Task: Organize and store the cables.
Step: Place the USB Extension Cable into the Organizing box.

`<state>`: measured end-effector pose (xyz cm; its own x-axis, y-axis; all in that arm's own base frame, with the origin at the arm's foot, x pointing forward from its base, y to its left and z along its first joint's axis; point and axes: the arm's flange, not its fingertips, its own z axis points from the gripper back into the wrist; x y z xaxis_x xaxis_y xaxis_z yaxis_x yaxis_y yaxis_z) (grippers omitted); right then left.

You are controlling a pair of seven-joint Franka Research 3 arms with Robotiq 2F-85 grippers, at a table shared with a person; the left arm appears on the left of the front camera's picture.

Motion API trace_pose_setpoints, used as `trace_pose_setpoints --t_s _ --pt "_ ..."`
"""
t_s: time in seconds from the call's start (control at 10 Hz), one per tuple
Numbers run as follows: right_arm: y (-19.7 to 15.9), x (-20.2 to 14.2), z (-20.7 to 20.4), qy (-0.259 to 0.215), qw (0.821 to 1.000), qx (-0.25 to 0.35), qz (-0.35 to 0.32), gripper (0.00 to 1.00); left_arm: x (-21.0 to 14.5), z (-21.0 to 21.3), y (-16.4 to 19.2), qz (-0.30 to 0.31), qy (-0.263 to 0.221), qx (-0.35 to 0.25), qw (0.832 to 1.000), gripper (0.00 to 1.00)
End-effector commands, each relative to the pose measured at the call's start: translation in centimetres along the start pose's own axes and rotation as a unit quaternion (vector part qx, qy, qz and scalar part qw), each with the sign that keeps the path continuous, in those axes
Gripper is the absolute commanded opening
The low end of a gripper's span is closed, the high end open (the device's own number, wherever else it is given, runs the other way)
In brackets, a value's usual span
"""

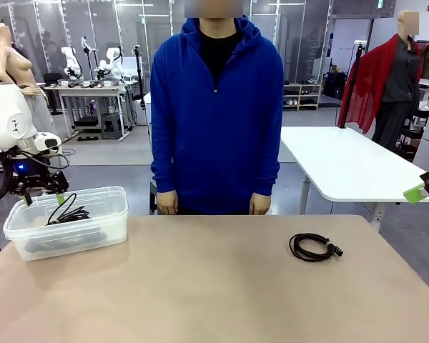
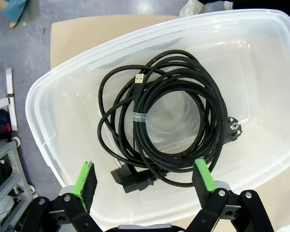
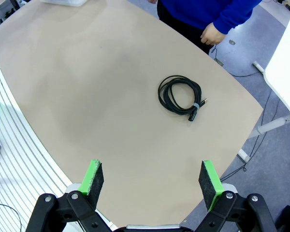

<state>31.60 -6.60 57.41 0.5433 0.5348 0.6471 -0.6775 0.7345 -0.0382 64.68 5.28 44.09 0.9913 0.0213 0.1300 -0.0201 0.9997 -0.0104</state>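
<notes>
Several black cables [image 2: 169, 116] lie coiled together in a clear plastic bin [image 2: 48, 111], one with a gold-tipped plug and one with a round plug. My left gripper [image 2: 144, 178] hangs open just above them, empty; from the front it [image 1: 43, 196] is over the bin's [image 1: 107, 232] far left rim. One more coiled cable [image 1: 314, 247] lies loose on the tan table, right of centre. My right gripper [image 3: 150, 178] is open and empty, high above the table's near right side, well short of that cable [image 3: 180, 95]. It [image 1: 423, 189] enters at the right edge.
A person in a blue hoodie stands at the far edge, hands [image 1: 167, 204] hanging by the table rim; one hand [image 3: 212, 34] is beyond the loose cable. A white table [image 1: 343, 164] stands behind on the right. The tan table [image 1: 200, 286] is bare between bin and loose cable.
</notes>
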Motion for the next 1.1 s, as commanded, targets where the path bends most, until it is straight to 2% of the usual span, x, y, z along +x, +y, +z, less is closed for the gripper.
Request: trace_pose_setpoints --t_s 0.0,0.5,0.7,0.8,1.0 --pt "-0.1 -0.2 0.0 -0.002 1.000 0.003 0.002 1.00 0.1 -0.1 0.1 0.002 -0.005 0.002 1.000 1.00" --pt "-0.1 -0.2 0.0 -0.002 1.000 0.003 0.002 1.00 0.0 0.0 0.0 0.000 0.000 0.000 1.000 0.98" --pt "-0.1 -0.2 0.0 -0.002 1.000 0.003 0.002 1.00 -1.8 2.2 -0.2 -0.065 -0.015 -0.011 0.998 1.00" --pt "-0.1 -0.2 0.0 -0.002 1.000 0.003 0.002 1.00 -3.2 4.3 0.0 -0.106 -0.007 -0.044 0.993 1.00" --pt "-0.1 -0.2 0.0 -0.002 1.000 0.003 0.002 1.00 -5.4 5.7 -0.8 -0.165 -0.002 -0.020 0.986 1.00"
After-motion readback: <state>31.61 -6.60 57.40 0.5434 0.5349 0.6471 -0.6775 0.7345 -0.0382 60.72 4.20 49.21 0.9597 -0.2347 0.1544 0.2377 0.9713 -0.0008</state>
